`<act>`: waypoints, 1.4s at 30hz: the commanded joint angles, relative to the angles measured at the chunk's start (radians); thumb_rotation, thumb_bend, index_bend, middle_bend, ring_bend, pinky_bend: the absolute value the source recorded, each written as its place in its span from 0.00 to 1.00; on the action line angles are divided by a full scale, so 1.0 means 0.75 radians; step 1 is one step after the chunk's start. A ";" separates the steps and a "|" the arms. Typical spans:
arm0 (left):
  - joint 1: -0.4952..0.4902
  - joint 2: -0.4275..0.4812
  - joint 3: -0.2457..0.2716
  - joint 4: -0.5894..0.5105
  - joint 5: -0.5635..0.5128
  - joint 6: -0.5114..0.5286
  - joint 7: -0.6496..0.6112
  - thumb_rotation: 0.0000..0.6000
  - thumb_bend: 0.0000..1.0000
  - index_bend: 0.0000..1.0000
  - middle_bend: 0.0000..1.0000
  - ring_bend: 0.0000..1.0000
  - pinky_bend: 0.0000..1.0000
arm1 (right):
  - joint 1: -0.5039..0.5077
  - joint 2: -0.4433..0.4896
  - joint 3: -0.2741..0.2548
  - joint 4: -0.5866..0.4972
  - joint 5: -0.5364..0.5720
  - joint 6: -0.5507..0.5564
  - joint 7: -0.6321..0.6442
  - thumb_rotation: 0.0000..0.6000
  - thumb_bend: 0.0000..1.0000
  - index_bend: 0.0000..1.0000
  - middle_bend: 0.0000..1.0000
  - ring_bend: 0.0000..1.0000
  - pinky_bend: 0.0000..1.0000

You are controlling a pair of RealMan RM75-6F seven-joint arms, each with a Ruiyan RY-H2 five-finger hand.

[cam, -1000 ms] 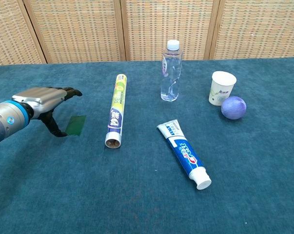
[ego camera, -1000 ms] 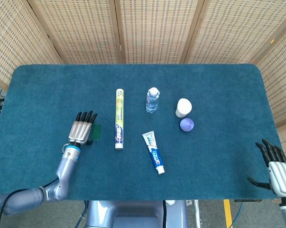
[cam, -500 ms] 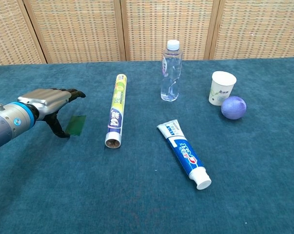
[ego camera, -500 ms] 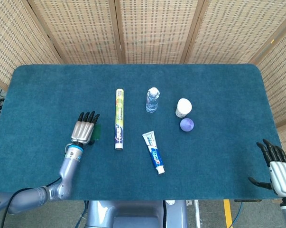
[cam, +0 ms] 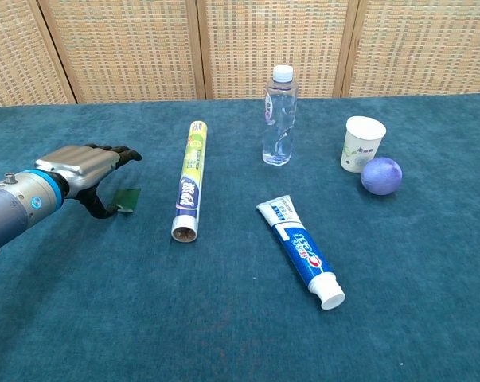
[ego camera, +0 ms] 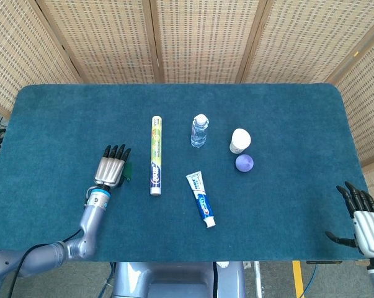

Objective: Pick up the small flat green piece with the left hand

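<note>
One small flat green piece (cam: 129,200), lying on the blue table (ego camera: 286,118), partly covered from above by the left hand (cam: 84,167); most of it shows to the hand's right in the head view (ego camera: 129,171). Left hand: palm down beside the piece, fingers extended forward, thumb reaching down beside the piece's near-left edge; whether it touches or pinches the piece cannot be told. One long yellow-green tube (ego camera: 155,154), just right of the piece, lying lengthwise. One clear water bottle (ego camera: 200,131), upright. One toothpaste tube (ego camera: 200,198), flat, cap toward the near edge. One white cup (ego camera: 240,141), upright, with one purple ball (ego camera: 244,162) just beside it. Right hand (ego camera: 362,217): at the near right table corner, fingers spread apart, holding nothing
</note>
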State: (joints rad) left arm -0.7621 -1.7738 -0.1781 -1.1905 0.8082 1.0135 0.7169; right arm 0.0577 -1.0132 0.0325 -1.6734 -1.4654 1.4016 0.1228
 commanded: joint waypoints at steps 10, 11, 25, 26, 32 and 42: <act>0.009 -0.017 -0.017 0.030 0.029 0.028 -0.031 1.00 0.54 0.00 0.00 0.00 0.00 | -0.001 0.002 0.000 -0.001 0.000 0.001 0.001 1.00 0.14 0.00 0.00 0.00 0.00; 0.012 -0.014 -0.017 0.026 0.031 0.029 -0.035 1.00 0.55 0.00 0.00 0.00 0.00 | -0.001 0.003 0.000 -0.001 0.001 0.001 0.001 1.00 0.14 0.00 0.00 0.00 0.00; 0.063 0.122 0.001 -0.213 0.062 0.020 -0.094 1.00 0.54 0.01 0.00 0.00 0.00 | -0.001 0.003 0.002 -0.005 0.005 -0.001 -0.004 1.00 0.15 0.00 0.00 0.00 0.00; 0.064 0.128 0.005 -0.222 0.065 0.022 -0.093 1.00 0.52 0.01 0.00 0.00 0.00 | -0.001 0.003 0.002 -0.005 0.005 -0.001 -0.005 1.00 0.15 0.00 0.00 0.00 0.00; 0.079 0.154 0.033 -0.246 0.085 0.046 -0.080 1.00 0.42 0.15 0.00 0.00 0.00 | -0.002 0.002 0.002 -0.007 0.001 0.005 -0.008 1.00 0.15 0.00 0.00 0.00 0.00; 0.081 0.143 0.051 -0.197 0.116 0.057 -0.080 1.00 0.35 0.24 0.00 0.00 0.00 | -0.003 0.002 0.003 -0.006 0.001 0.008 -0.004 1.00 0.14 0.00 0.00 0.00 0.00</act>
State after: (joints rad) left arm -0.7012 -1.6641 -0.1406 -1.3414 0.8931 1.0551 0.6579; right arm 0.0553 -1.0118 0.0351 -1.6779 -1.4645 1.4078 0.1194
